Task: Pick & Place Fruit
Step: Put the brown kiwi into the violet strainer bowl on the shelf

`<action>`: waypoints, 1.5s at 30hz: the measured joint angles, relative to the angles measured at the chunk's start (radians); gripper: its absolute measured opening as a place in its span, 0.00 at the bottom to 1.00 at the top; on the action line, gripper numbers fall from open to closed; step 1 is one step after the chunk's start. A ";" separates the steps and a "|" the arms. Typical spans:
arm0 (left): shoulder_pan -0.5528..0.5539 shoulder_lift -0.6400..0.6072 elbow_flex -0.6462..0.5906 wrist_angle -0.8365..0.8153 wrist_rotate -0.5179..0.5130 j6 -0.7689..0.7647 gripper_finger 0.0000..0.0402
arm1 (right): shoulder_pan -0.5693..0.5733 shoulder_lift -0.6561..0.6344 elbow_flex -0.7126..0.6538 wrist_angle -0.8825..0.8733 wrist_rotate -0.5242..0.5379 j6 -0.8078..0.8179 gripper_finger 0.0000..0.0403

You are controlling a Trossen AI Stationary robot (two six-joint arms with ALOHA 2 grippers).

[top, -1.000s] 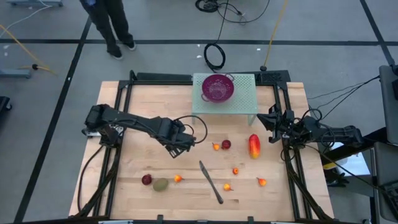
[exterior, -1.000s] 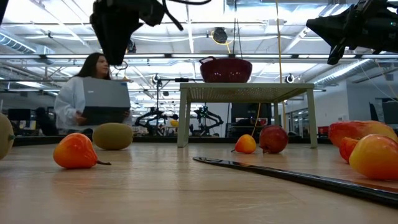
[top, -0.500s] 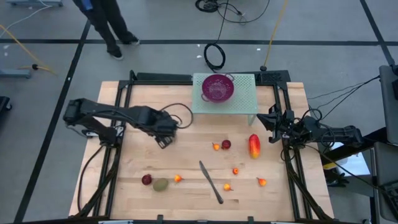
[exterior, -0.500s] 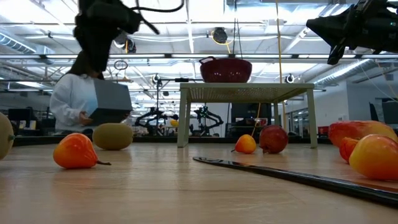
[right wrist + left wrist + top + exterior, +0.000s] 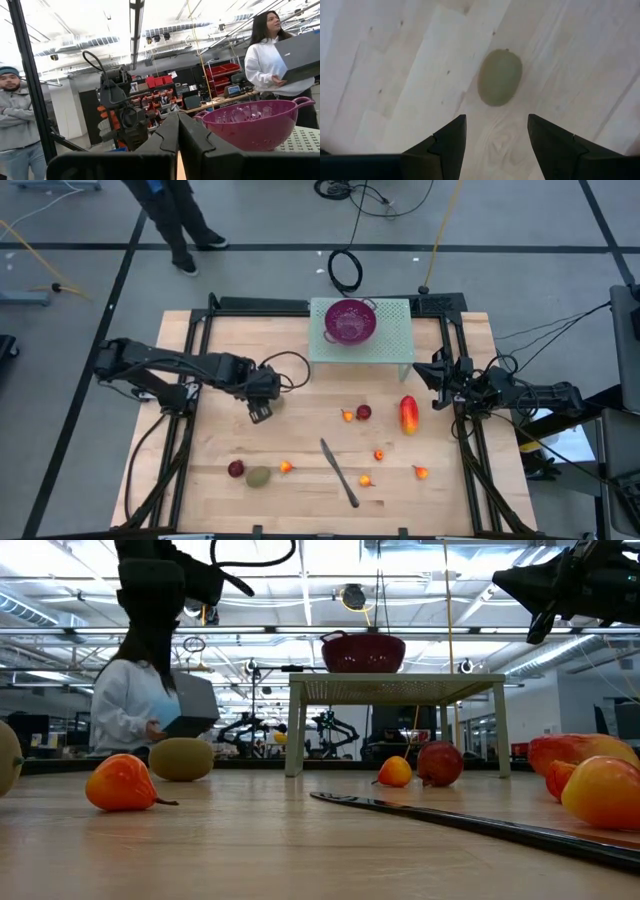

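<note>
A wooden table (image 5: 220,450) seen from above, fruit scattered across its near half. The left claw (image 5: 260,412) hangs over the table's left-centre, fingers (image 5: 451,140) parted and holding nothing. Its wrist view shows a green kiwi (image 5: 499,84) on the boards directly ahead of the gap, apart from both fingertips, its long axis running roughly in line with the fingers. The left arm stretches in low from the left edge. The right claw (image 5: 436,376) waits closed and empty at the right edge.
</note>
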State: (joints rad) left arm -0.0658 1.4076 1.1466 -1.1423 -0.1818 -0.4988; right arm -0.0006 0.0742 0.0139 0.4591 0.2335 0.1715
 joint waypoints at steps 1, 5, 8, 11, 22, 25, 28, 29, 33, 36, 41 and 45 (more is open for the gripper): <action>0.000 -0.002 -0.003 0.007 -0.005 0.004 0.53 | 0.000 0.000 0.000 0.000 0.000 0.000 0.00; 0.000 0.001 -0.014 0.039 -0.028 0.032 0.53 | 0.000 0.000 0.000 0.000 0.000 0.000 0.00; 0.000 -0.001 -0.020 0.064 -0.043 0.060 0.53 | 0.000 0.000 0.000 0.000 0.000 0.000 0.00; 0.000 0.000 -0.038 0.098 -0.047 0.076 0.53 | 0.000 0.000 0.000 0.000 0.000 0.000 0.00; 0.000 0.000 -0.084 0.109 -0.096 0.096 0.78 | 0.000 0.000 0.000 0.000 0.000 0.000 0.00; 0.000 -0.001 -0.093 0.143 -0.100 0.128 0.84 | 0.000 0.000 0.000 0.000 0.000 0.000 0.00; 0.000 -0.001 -0.096 0.178 -0.100 0.163 0.89 | 0.000 0.000 0.000 0.000 0.000 0.000 0.00; 0.000 -0.001 -0.096 0.181 -0.100 0.171 0.90 | 0.000 0.000 0.000 0.000 0.000 0.000 0.00; 0.000 -0.001 -0.096 0.184 -0.083 0.176 0.93 | 0.000 0.000 0.000 0.000 0.000 0.000 0.00; 0.000 -0.001 -0.096 0.185 -0.080 0.166 0.93 | 0.000 0.000 0.000 0.000 0.000 0.000 0.00; 0.000 -0.001 -0.096 0.196 -0.082 0.107 0.91 | 0.000 0.000 0.000 0.000 0.001 0.000 0.00; 0.000 -0.001 -0.096 0.213 -0.054 0.130 0.91 | 0.000 0.000 0.000 0.000 0.000 0.000 0.00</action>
State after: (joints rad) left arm -0.0658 1.4071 1.0504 -0.9296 -0.2359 -0.3683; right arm -0.0003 0.0742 0.0137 0.4591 0.2339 0.1713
